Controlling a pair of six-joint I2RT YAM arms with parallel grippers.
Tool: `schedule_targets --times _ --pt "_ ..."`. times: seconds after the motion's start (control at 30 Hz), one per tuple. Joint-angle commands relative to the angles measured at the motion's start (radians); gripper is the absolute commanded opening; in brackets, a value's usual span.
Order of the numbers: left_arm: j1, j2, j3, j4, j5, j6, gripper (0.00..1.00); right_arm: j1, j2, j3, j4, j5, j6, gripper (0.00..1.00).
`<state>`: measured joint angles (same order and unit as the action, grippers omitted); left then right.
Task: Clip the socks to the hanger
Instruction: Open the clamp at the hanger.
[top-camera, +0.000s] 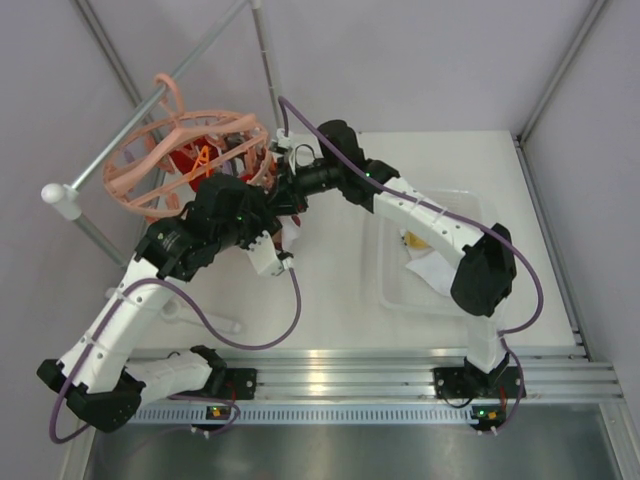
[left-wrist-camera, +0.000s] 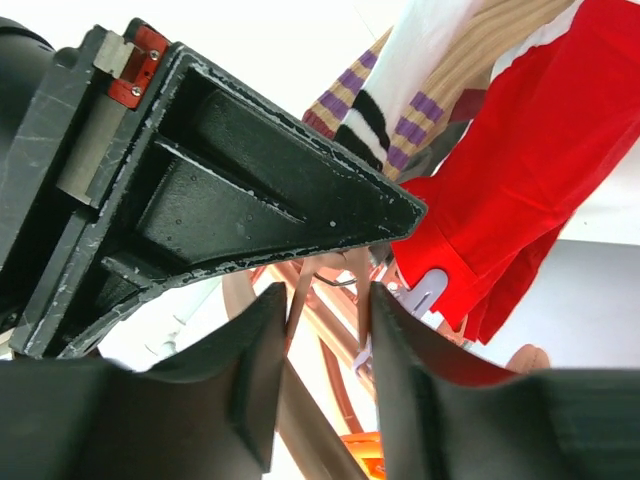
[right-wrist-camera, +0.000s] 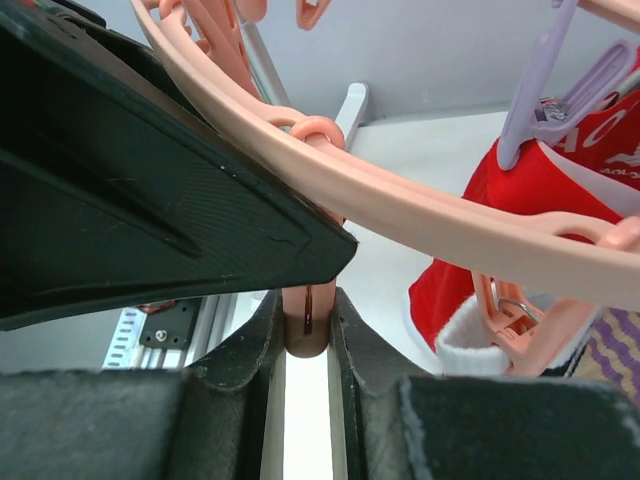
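Right gripper jaws pinching a stiff-looking peach clip just under the hanger ring; left gripper jaws spread, hanger plastic in the gap; red sock, surely soft and limp, dangles beside them; close the left jaws on the hanger plastic, I'd say.
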<state>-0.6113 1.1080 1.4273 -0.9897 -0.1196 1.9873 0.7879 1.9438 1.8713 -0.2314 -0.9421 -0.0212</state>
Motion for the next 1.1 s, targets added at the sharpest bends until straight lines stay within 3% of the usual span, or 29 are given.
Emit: schedule_targets --times 0.0,0.13,0.17,0.2,0.27,0.3,0.63,0.77,1.07 --pt "0.002 -0.008 -0.010 0.094 -0.018 0.136 0.38 0.014 -0.071 -0.014 0.017 -0.050 -0.042 0.00" --pt "0.002 -0.022 -0.024 0.100 -0.020 0.125 0.14 0.013 -0.069 -0.014 0.014 -0.046 -0.049 0.04" --pt "0.002 -0.028 -0.028 0.103 -0.017 0.122 0.12 0.014 -0.071 -0.015 0.009 -0.046 -0.052 0.10" --pt "0.002 -0.033 -0.031 0.103 -0.015 0.117 0.09 0.013 -0.074 -0.017 0.007 -0.046 -0.057 0.26" --pt "0.002 -0.039 -0.037 0.106 -0.012 0.113 0.00 0.010 -0.080 -0.031 0.006 -0.044 -0.062 0.35" --pt "0.002 -0.043 -0.050 0.123 -0.012 0.108 0.00 0.004 -0.089 -0.037 0.009 -0.044 -0.065 0.45" --pt "0.002 -0.062 -0.076 0.222 0.067 0.024 0.00 -0.125 -0.135 -0.074 0.053 -0.046 -0.033 0.75" --pt "0.002 -0.083 -0.128 0.310 0.106 -0.018 0.00 -0.200 -0.167 -0.087 0.058 -0.055 -0.020 0.82" --pt "0.002 -0.114 -0.237 0.480 0.115 -0.088 0.00 -0.332 -0.276 -0.195 -0.015 -0.078 -0.003 0.82"
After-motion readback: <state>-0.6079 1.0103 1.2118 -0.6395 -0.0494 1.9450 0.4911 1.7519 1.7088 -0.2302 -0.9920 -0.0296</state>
